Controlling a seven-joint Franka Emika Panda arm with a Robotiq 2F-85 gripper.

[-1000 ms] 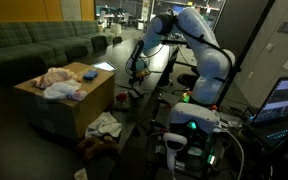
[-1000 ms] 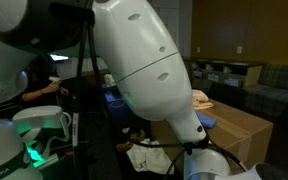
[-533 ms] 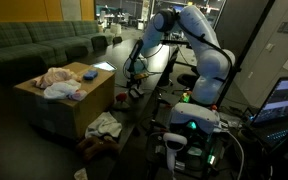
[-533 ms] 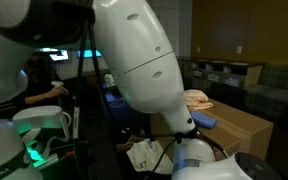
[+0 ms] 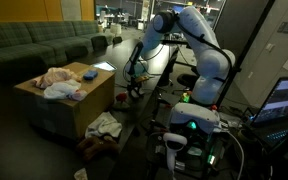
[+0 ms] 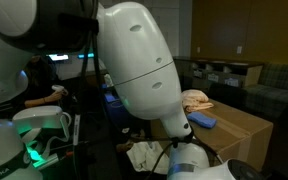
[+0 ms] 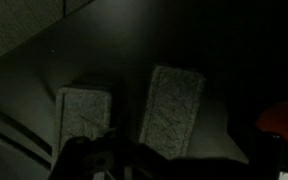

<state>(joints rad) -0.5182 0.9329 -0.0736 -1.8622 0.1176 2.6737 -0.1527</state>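
Little has shifted in the last second: the arm's white link [image 6: 139, 70] has swung slightly sideways in an exterior view, while the tool [image 5: 134, 84] hangs in much the same spot just beside the cardboard box [image 5: 54, 112], off its side toward the robot. Its jaws are spread and pinch nothing. A heap of clothes [image 5: 59, 82] lies on top of the box, near the tool but apart from it, and a crumpled cloth [image 5: 105, 125] lies on the table at the box's foot.
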